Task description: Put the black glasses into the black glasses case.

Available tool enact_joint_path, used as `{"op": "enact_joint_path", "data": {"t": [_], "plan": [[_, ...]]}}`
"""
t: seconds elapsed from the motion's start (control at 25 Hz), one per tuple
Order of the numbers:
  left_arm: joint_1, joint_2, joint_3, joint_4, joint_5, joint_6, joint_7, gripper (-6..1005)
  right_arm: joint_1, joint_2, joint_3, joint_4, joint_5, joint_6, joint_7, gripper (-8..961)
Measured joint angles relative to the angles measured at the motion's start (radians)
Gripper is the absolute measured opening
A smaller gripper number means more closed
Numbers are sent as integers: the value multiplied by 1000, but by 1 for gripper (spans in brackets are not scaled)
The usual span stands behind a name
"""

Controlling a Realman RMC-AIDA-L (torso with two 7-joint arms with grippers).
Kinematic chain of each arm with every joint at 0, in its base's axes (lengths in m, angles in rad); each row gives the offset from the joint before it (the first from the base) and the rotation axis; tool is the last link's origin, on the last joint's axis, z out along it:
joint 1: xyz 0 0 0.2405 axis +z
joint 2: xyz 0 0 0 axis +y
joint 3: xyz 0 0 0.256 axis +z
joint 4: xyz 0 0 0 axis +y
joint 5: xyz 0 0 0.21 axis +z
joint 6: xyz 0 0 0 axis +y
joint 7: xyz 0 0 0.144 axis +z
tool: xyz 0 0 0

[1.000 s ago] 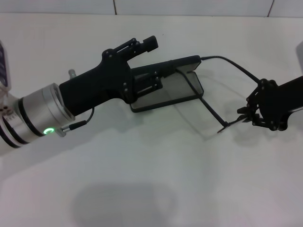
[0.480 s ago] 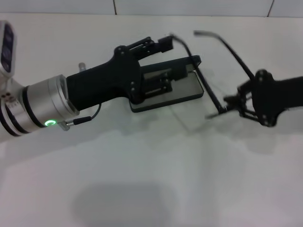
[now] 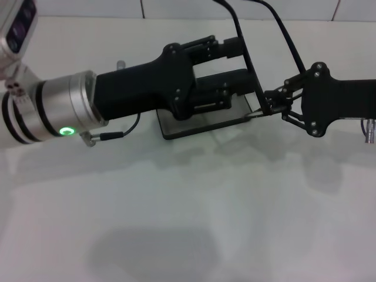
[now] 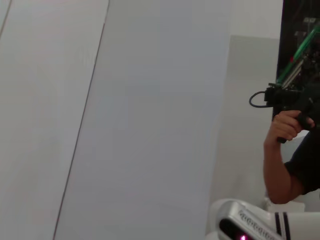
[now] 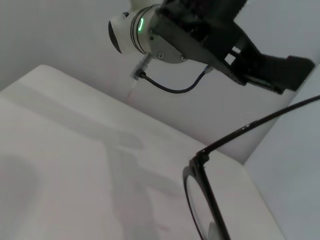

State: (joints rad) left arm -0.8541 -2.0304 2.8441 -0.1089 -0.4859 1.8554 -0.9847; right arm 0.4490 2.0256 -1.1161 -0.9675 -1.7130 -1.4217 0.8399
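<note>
Two grippers are seen from the head camera over a white table (image 3: 188, 223): the left gripper (image 3: 235, 61) is stretched above the open black glasses case (image 3: 202, 120), its fingers parted with nothing seen between them, while the right gripper (image 3: 267, 107) is pinched narrowly on the black glasses (image 3: 249, 64), held raised beside the case's right end. In the left wrist view, a wall, a person's hand (image 4: 286, 127) and a white part of the robot are shown. In the right wrist view, the glasses' frame (image 5: 210, 200) is seen close.
</note>
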Motion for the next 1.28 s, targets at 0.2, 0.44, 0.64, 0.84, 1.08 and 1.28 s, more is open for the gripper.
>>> {"op": "enact_joint_path", "data": {"t": [0.2, 0.44, 0.64, 0.84, 1.08, 1.28], "plan": [[-57, -2, 0, -28, 20, -5, -94, 710, 2, 1, -27, 23, 52, 21, -57, 118], [-125, -20, 0, -94, 92, -49, -243, 709, 3, 2, -72, 17, 87, 63, -110, 117], [-160, -21, 0, -99, 143, -83, -323, 709, -3, 3, -80, 13, 125, 64, -160, 117], [-188, -21, 0, -100, 178, -86, -359, 709, -5, 2, -101, 13, 156, 65, -207, 117], [-212, -23, 0, -101, 213, -97, -378, 709, -7, 2, -114, 13, 172, 66, -233, 117], [-198, -18, 0, -101, 167, -93, -369, 709, -11, -1, -113, 17, 173, 66, -242, 117]]}}
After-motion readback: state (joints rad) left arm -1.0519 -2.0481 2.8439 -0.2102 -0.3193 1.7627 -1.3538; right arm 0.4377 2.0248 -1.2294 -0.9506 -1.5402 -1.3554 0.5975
